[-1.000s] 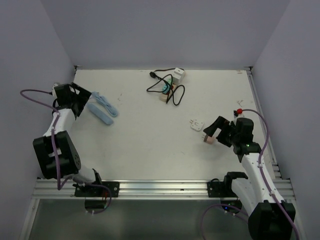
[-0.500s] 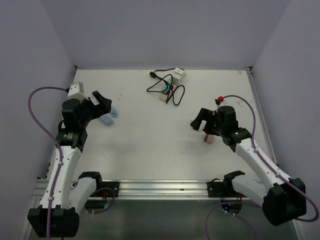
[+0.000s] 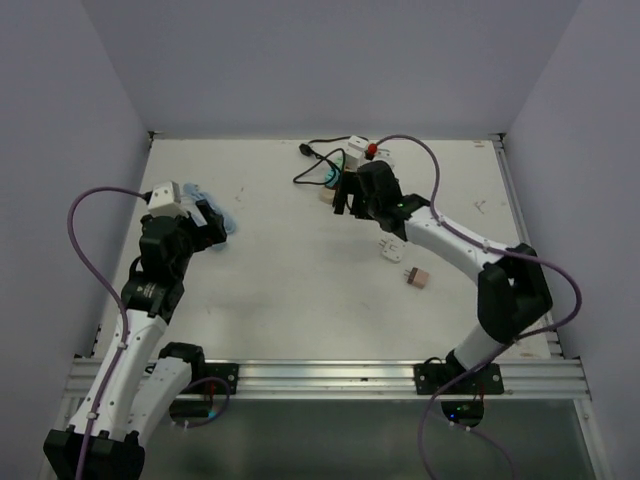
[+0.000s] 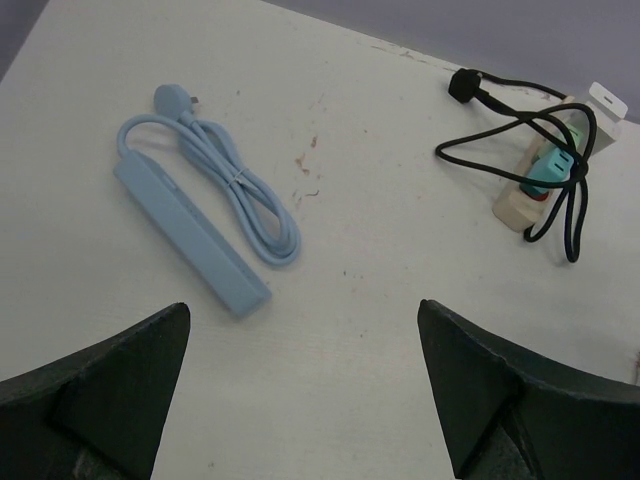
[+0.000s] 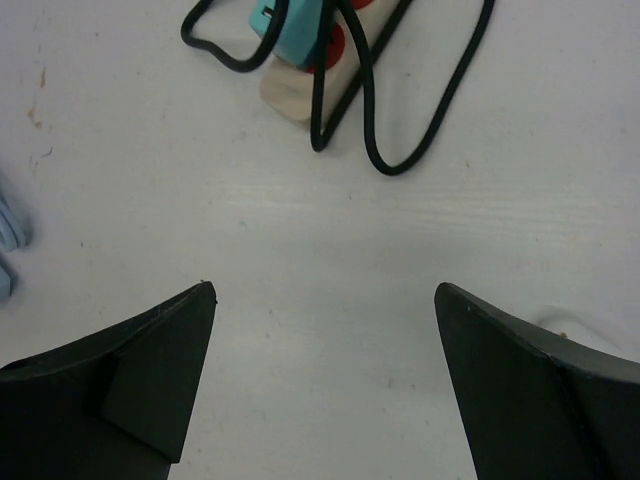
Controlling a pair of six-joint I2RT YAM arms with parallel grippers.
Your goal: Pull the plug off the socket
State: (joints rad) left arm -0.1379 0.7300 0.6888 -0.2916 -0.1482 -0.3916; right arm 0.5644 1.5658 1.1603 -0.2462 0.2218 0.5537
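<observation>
Hand [image 5: 322, 290] of right arm wide open, empty

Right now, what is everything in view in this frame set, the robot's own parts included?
beige power strip: one, cream, far centre of the table
black cord: one, looped over the beige power strip, ending in a black plug
teal plug: one, seated in the beige power strip
white block: one, at that strip's far end
light blue power strip: one, far left, with its blue cord coiled beside it
small white adapter: one, right of centre
pinkish plug: one, just nearer than the small white adapter
table: one, white
left hand: black, open, near the light blue power strip
right hand: black, open, just short of the beige power strip
</observation>
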